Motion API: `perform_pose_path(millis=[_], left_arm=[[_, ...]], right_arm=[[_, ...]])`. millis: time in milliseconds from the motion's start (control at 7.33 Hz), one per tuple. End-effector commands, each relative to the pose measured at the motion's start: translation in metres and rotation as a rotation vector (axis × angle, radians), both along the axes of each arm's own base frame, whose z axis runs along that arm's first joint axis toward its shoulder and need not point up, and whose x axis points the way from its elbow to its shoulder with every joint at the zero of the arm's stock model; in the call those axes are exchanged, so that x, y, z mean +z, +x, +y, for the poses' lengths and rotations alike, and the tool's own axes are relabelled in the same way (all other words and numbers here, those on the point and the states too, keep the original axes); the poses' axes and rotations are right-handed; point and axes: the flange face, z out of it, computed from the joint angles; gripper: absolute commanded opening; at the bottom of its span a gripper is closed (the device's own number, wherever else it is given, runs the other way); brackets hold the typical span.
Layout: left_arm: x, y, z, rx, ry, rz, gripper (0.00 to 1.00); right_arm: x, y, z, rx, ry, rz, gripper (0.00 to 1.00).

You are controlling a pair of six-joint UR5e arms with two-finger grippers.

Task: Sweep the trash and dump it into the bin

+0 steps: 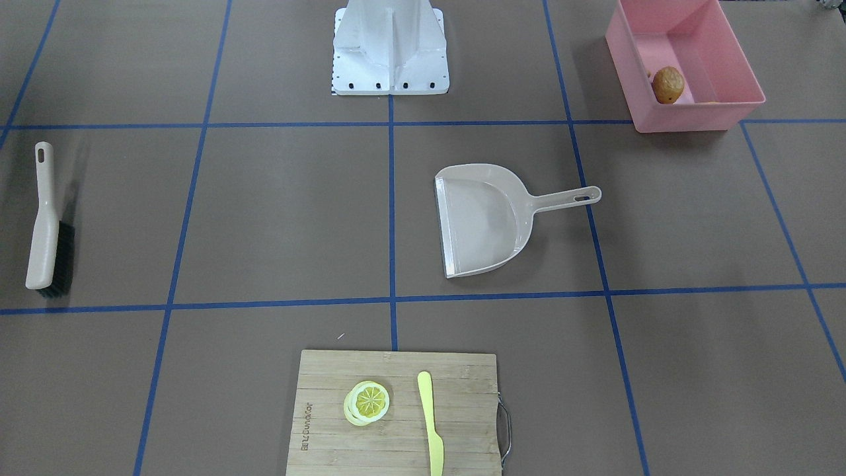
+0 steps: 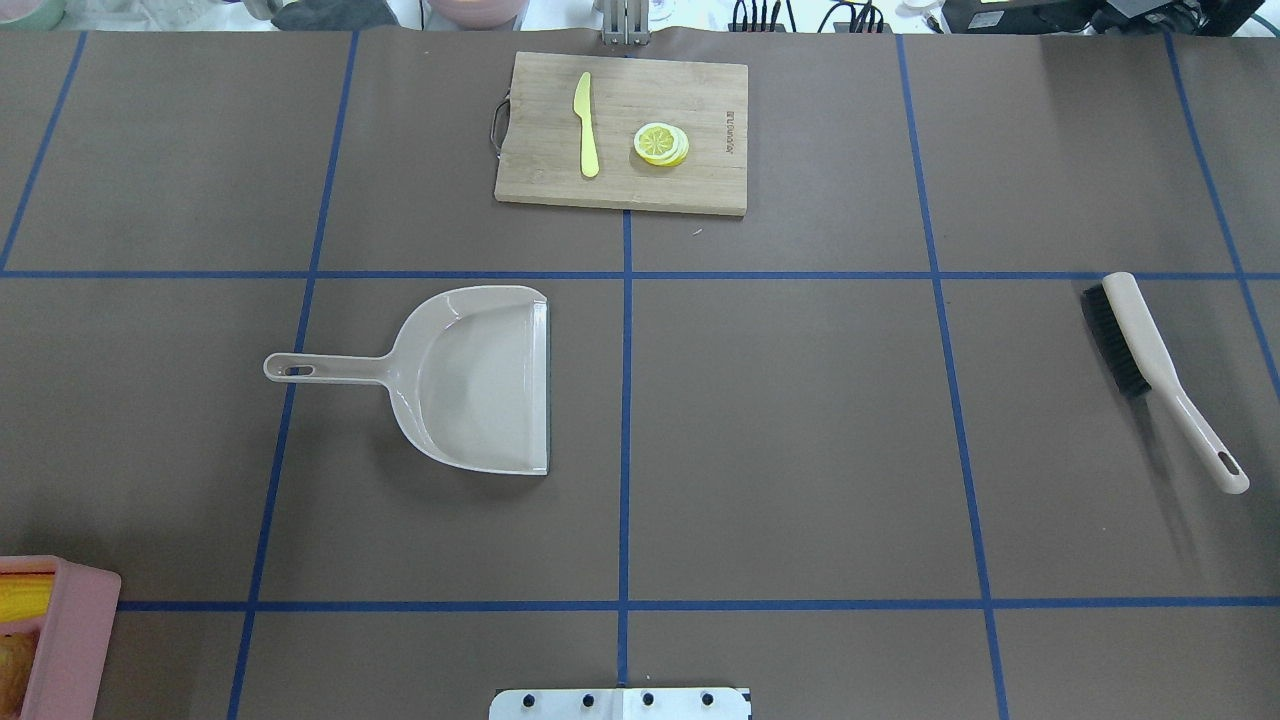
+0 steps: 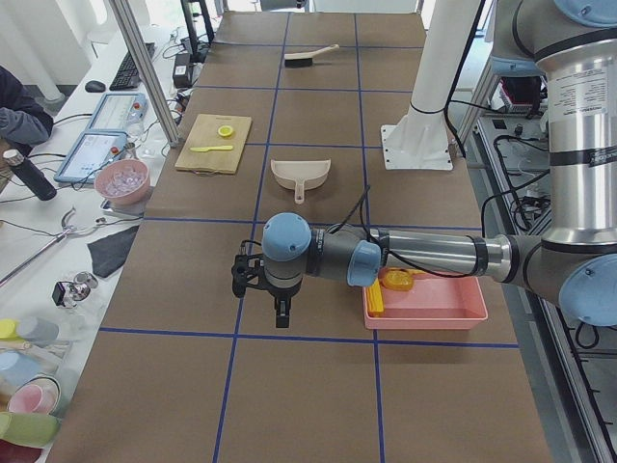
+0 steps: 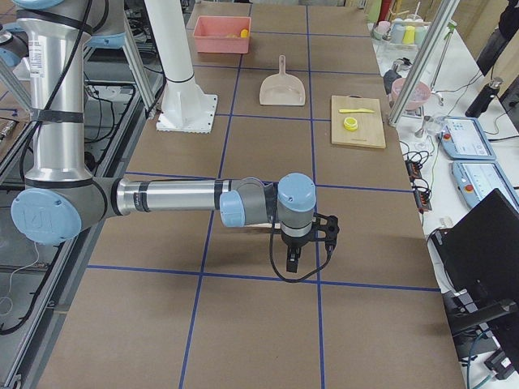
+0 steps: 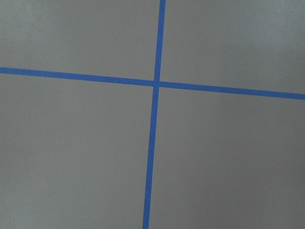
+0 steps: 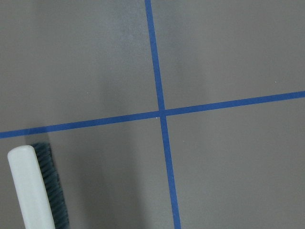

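The pink bin (image 1: 687,109) stands near the robot's base on its left side, and it is also in the overhead view's bottom-left corner as the bin (image 2: 60,640). Inside lies the trash: a brown potato (image 1: 667,84), a yellow corn cob (image 2: 24,597) and a tan ginger root (image 3: 396,280). My left gripper (image 3: 281,313) hangs over bare table beside the bin. My right gripper (image 4: 292,259) hangs over bare table at the other end. Both show only in the side views, so I cannot tell whether they are open or shut.
The empty beige dustpan (image 2: 480,380) lies flat left of centre. The brush (image 2: 1160,375) rests at the right end, its head showing in the right wrist view as the brush (image 6: 35,191). A wooden cutting board (image 2: 700,190) with a lemon slice (image 2: 661,144) and yellow knife (image 2: 586,125) sits at the far edge.
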Motion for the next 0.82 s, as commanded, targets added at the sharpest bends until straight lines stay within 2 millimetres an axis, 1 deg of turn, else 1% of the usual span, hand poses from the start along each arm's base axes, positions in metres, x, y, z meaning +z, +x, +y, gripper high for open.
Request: perform_pose_path(millis=[0,273,409,682], left_arm=[[0.0047,0.0003,0.0015,0.002,-0.006,0.003,0.98],[0.0063,0.0015,-0.0043,0.003,-0.012,-0.001,0.98],[0.0139,0.0016,-0.0040,0.004,-0.022,0.000,0.98],[0.0139,0.0011,-0.0013,0.004,-0.021,0.005,0.98]], right_arm=[[-0.0001,-0.0001,0.0000,0.000,0.000,-0.001,1.00],[0.0020,-0.0001,0.0028,0.000,-0.005,-0.003,1.00],[0.0020,-0.0001,0.0028,0.000,-0.005,-0.003,1.00],[0.0020,-0.0001,0.0028,0.000,-0.005,-0.003,1.00]])
